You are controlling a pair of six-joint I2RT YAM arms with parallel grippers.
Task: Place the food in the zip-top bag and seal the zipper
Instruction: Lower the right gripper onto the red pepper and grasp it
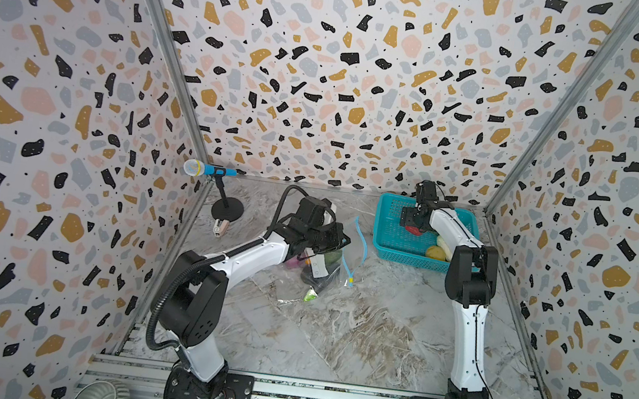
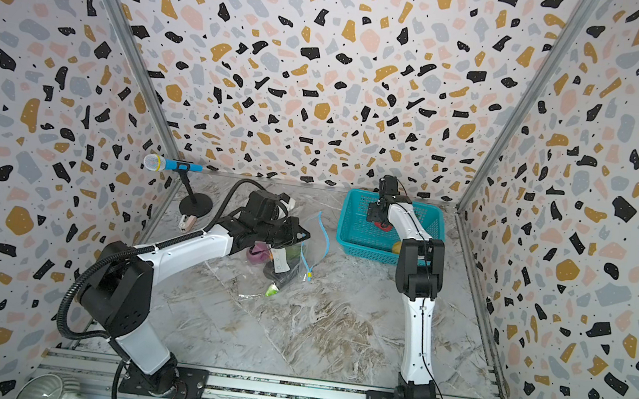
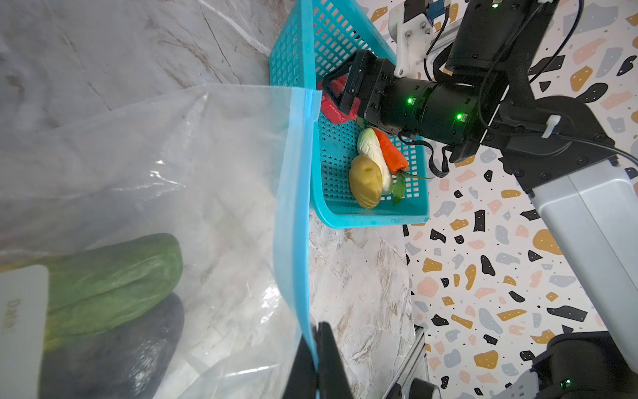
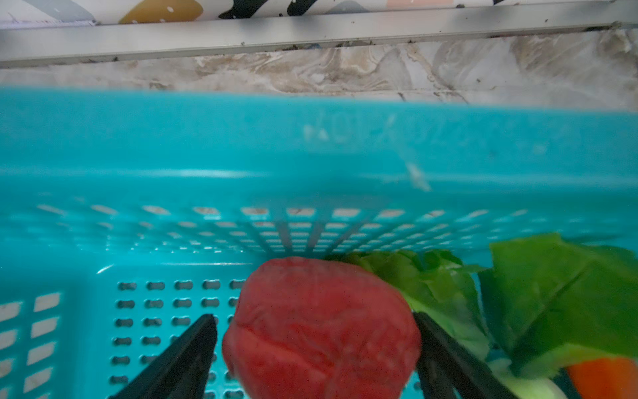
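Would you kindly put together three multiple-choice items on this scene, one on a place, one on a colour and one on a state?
1. Where does the yellow piece lie?
A. on the marble table
B. beside the microphone
C. in the teal basket

2. What colour is the pepper between the jaws of the right pincer?
A. red
B. purple
C. yellow

3. In what state is the left pincer?
A. open above the teal basket
B. shut on the zipper
C. open, holding nothing

Answers
1 C: the left wrist view shows it on the mesh floor inside the walls.
2 A: the right wrist view shows a red piece flanked by both black fingers.
3 B: the left wrist view shows its jaws pinched together on the light-blue strip.
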